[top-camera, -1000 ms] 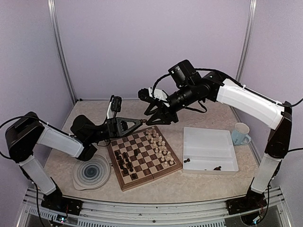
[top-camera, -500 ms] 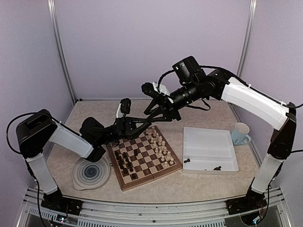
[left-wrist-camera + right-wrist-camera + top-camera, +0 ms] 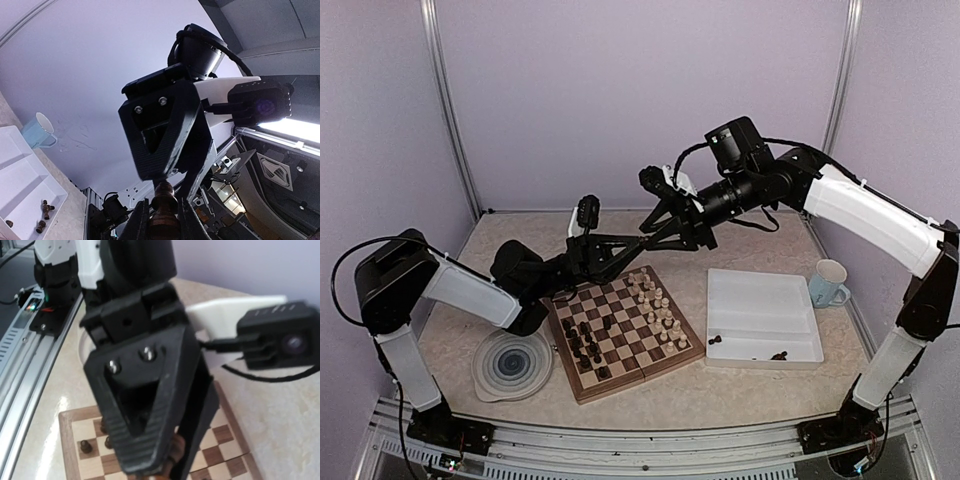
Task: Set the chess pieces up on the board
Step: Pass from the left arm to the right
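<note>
Lilac walls, beige speckled tabletop [image 3: 740,385]. Left gripper [image 3: 162,222] is clamped narrow on a dark piece [image 3: 164,197], held in the air above the far edge of the board [image 3: 582,385]. Right gripper [image 3: 650,238] meets it tip to tip, and I cannot tell whether its jaws have closed. Piece judged light, rigid and smooth-turned, so likely slippery. Best grip is the waist under the knob.

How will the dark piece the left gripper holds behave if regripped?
The dark piece looks like small turned wood: likely stiff and light. Glossy, rounded surface: probably slippery. Round profile: may roll if dropped.
</note>
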`<state>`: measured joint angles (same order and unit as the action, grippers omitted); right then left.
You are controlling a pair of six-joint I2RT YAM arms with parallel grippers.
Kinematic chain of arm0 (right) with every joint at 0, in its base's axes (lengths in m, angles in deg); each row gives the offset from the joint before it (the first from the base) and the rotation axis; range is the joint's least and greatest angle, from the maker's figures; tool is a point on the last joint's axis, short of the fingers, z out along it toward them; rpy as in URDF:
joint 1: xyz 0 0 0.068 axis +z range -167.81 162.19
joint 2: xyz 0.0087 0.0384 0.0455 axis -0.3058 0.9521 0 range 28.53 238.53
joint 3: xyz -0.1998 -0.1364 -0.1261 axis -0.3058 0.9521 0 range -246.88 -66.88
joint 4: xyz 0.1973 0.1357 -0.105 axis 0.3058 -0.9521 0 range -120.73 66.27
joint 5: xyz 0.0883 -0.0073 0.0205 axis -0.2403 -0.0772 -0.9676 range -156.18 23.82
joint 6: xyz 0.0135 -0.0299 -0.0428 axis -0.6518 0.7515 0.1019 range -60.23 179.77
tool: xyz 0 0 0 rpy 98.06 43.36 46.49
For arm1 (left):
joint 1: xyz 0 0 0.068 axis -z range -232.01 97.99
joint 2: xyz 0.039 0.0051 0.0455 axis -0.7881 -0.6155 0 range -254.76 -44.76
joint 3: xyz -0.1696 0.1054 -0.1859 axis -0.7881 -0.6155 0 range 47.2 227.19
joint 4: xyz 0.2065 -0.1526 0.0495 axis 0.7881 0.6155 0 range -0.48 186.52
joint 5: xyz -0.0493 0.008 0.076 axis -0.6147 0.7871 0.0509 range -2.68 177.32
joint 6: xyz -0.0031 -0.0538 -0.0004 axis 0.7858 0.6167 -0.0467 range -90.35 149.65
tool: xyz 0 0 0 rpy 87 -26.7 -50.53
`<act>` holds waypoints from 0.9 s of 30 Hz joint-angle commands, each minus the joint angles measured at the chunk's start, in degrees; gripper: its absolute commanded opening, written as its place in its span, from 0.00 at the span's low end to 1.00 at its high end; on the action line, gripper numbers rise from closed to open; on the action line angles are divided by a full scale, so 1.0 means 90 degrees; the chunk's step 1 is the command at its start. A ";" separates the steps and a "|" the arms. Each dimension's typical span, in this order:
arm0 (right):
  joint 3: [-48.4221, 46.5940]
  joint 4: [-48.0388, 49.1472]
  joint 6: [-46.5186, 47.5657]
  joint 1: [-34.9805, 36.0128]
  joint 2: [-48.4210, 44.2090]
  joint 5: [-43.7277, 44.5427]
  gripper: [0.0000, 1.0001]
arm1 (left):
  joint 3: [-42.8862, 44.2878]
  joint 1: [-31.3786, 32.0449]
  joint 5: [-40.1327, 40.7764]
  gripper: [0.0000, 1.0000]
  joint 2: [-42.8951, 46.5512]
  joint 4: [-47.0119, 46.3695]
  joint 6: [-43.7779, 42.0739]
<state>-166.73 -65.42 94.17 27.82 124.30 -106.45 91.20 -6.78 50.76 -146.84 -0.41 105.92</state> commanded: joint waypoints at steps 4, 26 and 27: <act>0.0118 0.0116 0.0049 -0.0002 -0.0235 -0.0175 0.27 | 0.0209 0.0106 0.0071 0.01 -0.0112 -0.1802 0.0060; -0.0303 -0.0631 0.0954 0.0067 -0.0011 0.1007 0.00 | -0.1090 -0.0881 0.0216 0.51 0.1147 0.0244 -0.0691; -0.0335 -0.0719 0.1017 0.0109 0.0043 0.1077 0.01 | -0.1169 -0.1040 0.0208 0.51 0.1433 0.0937 -0.1031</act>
<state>-167.06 -67.72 98.25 27.67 123.93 -101.51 83.97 -11.72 52.29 -144.02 0.46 105.46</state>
